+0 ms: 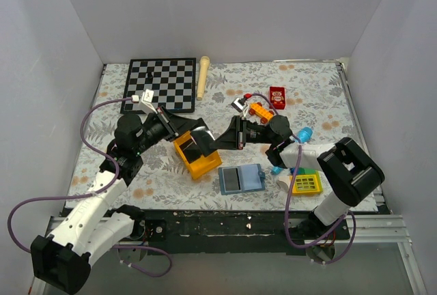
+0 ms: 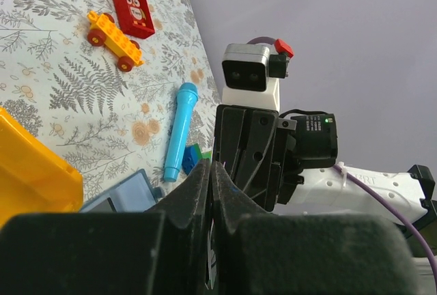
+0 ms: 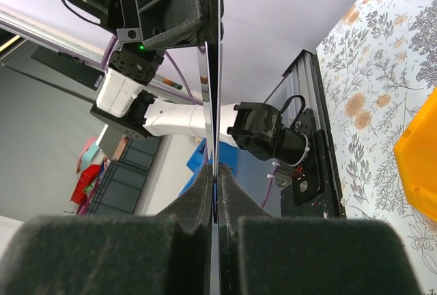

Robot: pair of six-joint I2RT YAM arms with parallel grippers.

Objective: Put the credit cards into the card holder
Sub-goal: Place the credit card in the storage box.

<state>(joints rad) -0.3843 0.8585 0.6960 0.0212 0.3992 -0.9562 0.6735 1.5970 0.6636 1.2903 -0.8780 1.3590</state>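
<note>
Credit card (image 3: 216, 69): black and thin, held clear of the tabletop (image 1: 171, 179), seen edge-on in both wrist views. Gripped at one end by the left pincer (image 2: 212, 166), closed fully on it with a finger pressed flat against each face. Gripped at the opposite end by the right pincer (image 3: 214, 172), likewise clamped tight on the same card. Spans the short gap between the two pincers, set almost nose to nose over the middle of the tabletop, above a yellow bin (image 1: 198, 162).

Card holder (image 1: 254, 177): slate-blue, lying open and flat on the tabletop, just right of the yellow bin and closer to the near edge, below the right pincer in the top view. Carries a second black card (image 1: 232, 179) flat on its left half. Apart from both pincers.

Elsewhere on the floral tabletop: chessboard (image 1: 160, 83) at the far left, wooden stick (image 1: 203, 76) just beside it, red box (image 1: 277, 97) and orange toy car (image 1: 259, 110) near the far middle, blue tube-shaped toy (image 1: 304, 133) by the right arm, yellow toy with green squares (image 1: 306, 184) near the right of the card holder.
</note>
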